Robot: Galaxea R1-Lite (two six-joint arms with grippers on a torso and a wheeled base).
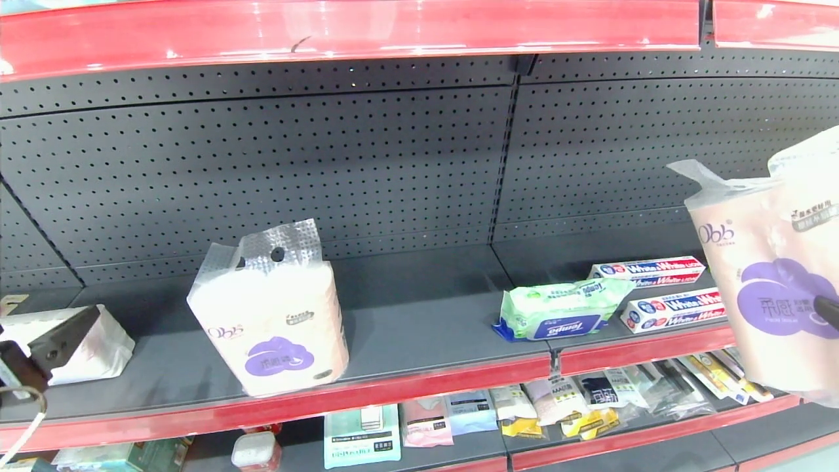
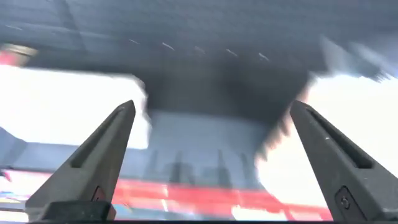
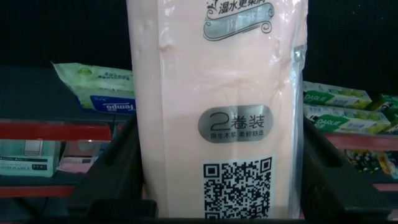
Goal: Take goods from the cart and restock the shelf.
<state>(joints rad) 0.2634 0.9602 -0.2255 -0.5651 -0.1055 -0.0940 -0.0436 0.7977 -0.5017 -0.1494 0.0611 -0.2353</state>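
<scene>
Right tool (image 3: 221,177) pinches a pale pink plastic-wrapped tissue-roll pack (image 3: 217,81) before the right end of the red-edged grey shelf (image 1: 419,308). Left tool (image 2: 212,109) hangs spread at the left end. On the shelf, a matching pink pack (image 1: 272,321) stands upright.

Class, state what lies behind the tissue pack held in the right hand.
Either side of the tissue pack show a wipes pack, toothpaste boxes and the shelf; whatever sits directly behind it is covered.
</scene>
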